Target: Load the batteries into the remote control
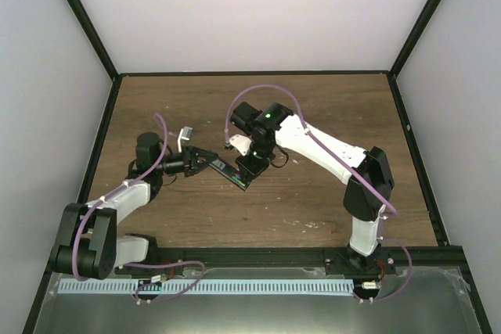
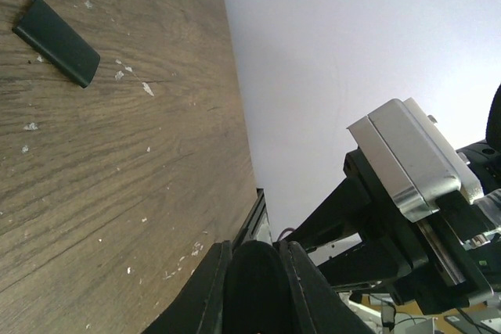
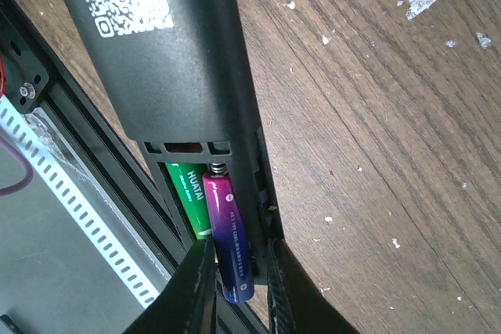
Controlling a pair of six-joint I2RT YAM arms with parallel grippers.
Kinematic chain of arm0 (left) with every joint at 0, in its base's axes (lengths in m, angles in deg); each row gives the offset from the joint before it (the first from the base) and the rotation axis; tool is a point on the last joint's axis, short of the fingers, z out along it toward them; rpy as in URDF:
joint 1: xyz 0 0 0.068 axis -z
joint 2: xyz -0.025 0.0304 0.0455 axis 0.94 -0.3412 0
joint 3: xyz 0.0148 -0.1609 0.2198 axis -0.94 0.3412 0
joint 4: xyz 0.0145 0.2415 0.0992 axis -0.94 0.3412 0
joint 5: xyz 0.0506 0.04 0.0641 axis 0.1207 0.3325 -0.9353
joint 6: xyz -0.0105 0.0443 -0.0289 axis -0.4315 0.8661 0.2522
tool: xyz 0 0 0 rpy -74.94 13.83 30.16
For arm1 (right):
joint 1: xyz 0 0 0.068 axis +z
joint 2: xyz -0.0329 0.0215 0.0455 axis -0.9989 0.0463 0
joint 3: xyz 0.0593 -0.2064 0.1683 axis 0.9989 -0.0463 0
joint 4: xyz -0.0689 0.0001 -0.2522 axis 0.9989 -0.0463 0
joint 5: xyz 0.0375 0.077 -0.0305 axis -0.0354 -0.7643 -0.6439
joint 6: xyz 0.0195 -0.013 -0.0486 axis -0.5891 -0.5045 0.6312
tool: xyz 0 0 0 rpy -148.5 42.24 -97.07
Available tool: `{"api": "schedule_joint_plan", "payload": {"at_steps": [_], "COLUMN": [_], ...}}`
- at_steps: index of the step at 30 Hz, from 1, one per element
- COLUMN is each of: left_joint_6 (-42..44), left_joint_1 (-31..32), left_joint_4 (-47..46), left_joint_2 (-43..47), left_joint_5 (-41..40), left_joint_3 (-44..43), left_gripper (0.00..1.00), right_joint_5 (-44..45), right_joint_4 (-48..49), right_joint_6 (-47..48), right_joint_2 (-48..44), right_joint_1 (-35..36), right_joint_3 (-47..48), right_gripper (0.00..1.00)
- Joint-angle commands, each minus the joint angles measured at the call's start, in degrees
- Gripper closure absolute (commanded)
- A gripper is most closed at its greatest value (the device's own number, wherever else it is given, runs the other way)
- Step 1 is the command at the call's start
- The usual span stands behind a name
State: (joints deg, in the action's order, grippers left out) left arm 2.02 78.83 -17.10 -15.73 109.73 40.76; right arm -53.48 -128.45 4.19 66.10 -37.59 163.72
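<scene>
The slim black remote control [image 1: 231,171] hangs over the table, and my left gripper [image 1: 205,162] is shut on one end of it; in the left wrist view that black end [image 2: 258,287] fills the space inside the left gripper [image 2: 256,248]. In the right wrist view the remote control [image 3: 164,60] shows its back with the battery bay uncovered. A green battery [image 3: 188,197] lies in the bay. Beside it, the purple-blue battery [image 3: 228,232] touches the spring, its lower end sticking out. My right gripper [image 3: 240,246] straddles that end, slightly open, with a dark gap at one finger.
A loose black cover piece [image 2: 56,41] lies flat on the wooden table [image 1: 329,107], away from the remote. White specks of debris dot the wood. A black frame rail and a perforated white strip [image 3: 70,185] run along the near edge, well in front of the remote.
</scene>
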Motion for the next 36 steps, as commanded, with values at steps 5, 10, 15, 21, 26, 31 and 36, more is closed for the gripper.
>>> {"api": "schedule_joint_plan", "payload": {"at_steps": [5,10,15,21,26,31,36], "left_joint_6": [-1.7,-1.8,-2.0,-3.0,-6.3,-9.9,-15.0], "left_joint_1": [0.4,0.5,0.4,0.4,0.5,0.3,0.4], "left_joint_4": [-3.7,-3.8,-3.9,-5.0,-9.2,-12.3,-17.4], "left_joint_2": [1.6,1.7,1.7,1.4,0.6,1.3,2.2], "left_joint_5": [1.5,1.4,1.5,1.9,1.7,-0.9,-3.4], "left_joint_3": [0.3,0.2,-0.2,-1.2,-1.2,-0.7,-0.3], "left_gripper": [1.0,1.0,1.0,1.0,1.0,1.0,1.0], "right_joint_5": [0.3,0.0,0.6,2.0,-3.5,-13.8,-24.7], "right_joint_4": [0.8,2.0,4.0,13.1,24.0,35.4,47.5], "right_joint_6": [-0.4,-0.6,-1.6,-5.6,-10.3,-16.3,-23.9], "right_joint_2": [-0.3,-1.7,-4.1,-12.3,-20.3,-27.1,-30.5], "right_joint_1": [0.5,0.5,0.5,-1.5,-7.8,-14.2,-17.1], "right_joint_3": [4.2,4.9,4.5,-2.5,-14.8,-27.6,-35.2], "right_gripper": [0.83,0.75,0.68,0.53,0.45,0.43,0.43]}}
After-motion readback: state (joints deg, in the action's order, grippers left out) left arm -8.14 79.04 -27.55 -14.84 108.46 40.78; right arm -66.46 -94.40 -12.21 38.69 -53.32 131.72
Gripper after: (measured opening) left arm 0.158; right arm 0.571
